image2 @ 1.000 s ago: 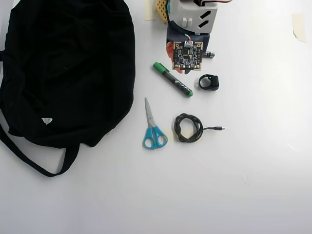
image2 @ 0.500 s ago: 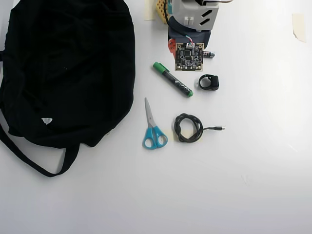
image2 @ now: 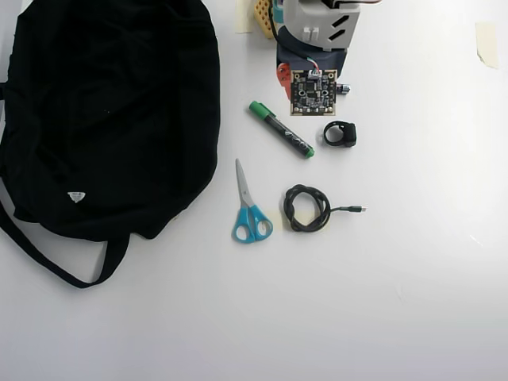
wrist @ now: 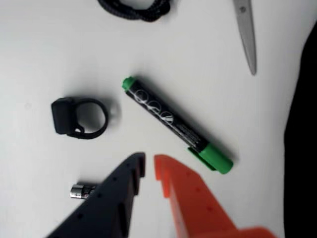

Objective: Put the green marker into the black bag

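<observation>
The green marker (wrist: 173, 124) lies flat on the white table, a black barrel with a green cap at the lower right and a green tip at the upper left. In the overhead view it (image2: 281, 128) lies just below the arm. My gripper (wrist: 149, 158) hovers just short of the marker's cap end, with nothing between the black and orange fingers and only a narrow slit between the tips. The black bag (image2: 111, 111) lies to the left in the overhead view, apart from the marker. Its edge shows at the right of the wrist view (wrist: 302, 148).
Blue-handled scissors (image2: 250, 214) and a coiled black cable (image2: 305, 208) lie below the marker in the overhead view. A black ring clip (wrist: 79, 118) lies left of the marker in the wrist view. A small metal-ended cylinder (wrist: 81, 191) lies by the black finger.
</observation>
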`<move>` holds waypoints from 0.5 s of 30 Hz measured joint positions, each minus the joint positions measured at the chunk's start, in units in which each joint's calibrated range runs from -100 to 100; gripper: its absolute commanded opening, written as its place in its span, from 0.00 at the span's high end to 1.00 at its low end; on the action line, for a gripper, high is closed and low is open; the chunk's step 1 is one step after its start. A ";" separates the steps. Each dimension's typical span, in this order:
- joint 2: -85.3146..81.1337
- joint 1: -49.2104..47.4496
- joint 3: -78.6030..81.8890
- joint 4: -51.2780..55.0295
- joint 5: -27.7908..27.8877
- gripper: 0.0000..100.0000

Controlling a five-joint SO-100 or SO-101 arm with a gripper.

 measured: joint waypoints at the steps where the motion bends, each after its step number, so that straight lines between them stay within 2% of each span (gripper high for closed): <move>1: 0.00 -0.22 0.00 0.00 0.00 0.98; 15: 0.00 -0.66 0.00 0.00 0.00 0.98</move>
